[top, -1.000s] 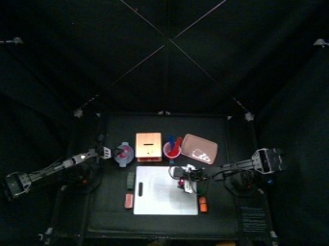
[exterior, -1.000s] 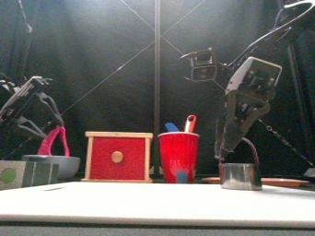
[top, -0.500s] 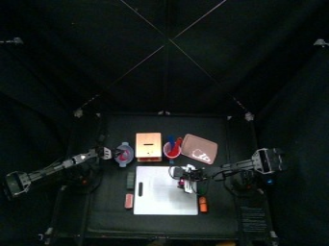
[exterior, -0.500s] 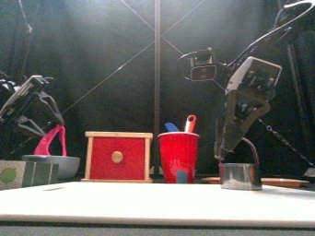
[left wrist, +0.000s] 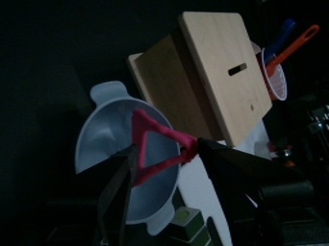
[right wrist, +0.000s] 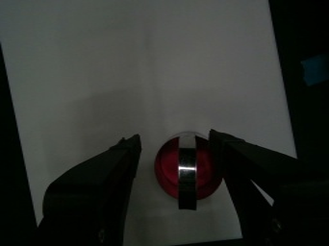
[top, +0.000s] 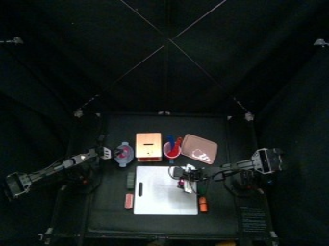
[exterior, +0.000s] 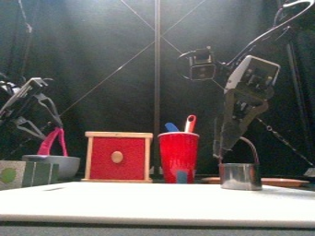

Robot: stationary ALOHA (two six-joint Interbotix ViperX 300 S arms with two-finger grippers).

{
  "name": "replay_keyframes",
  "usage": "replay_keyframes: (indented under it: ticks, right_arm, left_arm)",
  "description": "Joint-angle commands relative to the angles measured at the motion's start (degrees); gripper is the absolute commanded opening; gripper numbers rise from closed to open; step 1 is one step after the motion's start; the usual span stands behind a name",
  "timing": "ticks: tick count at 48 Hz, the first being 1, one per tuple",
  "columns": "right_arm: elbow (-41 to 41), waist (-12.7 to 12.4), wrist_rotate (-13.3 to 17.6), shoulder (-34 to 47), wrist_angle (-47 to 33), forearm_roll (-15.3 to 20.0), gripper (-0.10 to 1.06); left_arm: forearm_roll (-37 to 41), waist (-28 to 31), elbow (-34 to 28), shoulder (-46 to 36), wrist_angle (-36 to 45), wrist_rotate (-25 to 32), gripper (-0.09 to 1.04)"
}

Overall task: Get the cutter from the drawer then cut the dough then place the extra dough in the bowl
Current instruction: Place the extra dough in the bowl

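Black curtains ring the table from above; the white board (top: 157,197) lies at the front, with the right gripper (top: 191,176) over its right part.

From the front, the metal cutter (exterior: 240,175) stands on the board, wire handle arching up.

Left wrist: the left gripper (left wrist: 180,181), jaws spread with dough stuck to them, hangs over the smooth blue-grey bowl (left wrist: 110,149). A floppy pink dough strip (left wrist: 167,131) hangs from the fingers there and could slump out.

Right wrist: jaws apart, gripping nothing. The red dough disc (right wrist: 167,165) fills the cutter and may stick when it is lifted.
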Motion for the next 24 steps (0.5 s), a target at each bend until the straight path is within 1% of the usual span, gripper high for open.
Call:
replay_keyframes:
  ticks: [1,14,18,20,24]
  right_arm:
    - [-1.41,-0.18,0.00,-0.97,-0.09,-0.09,0.91]
    - [-2.90,-0.18,-0.35,-0.88,-0.09,-0.44,0.91]
    - [-3.78,-0.18,-0.35,-0.88,-0.62,-2.02,0.91]
    - [-4.31,-0.09,-0.09,-0.79,-0.97,-3.43,0.91]
    - [-4.83,-0.18,0.00,-0.44,-1.14,-4.39,0.91]
  left_arm:
    - [0.09,0.18,-0.79,0.18,0.00,0.09,0.88]
    - [0.09,-1.14,-2.37,0.09,0.26,0.09,0.88]
    - [0.18,-1.93,-2.90,0.18,0.35,0.26,0.88]
    - [0.18,-2.55,-3.08,0.18,0.35,0.26,0.88]
    - [0.18,-3.52,-3.43,0.09,0.35,0.26,0.88]
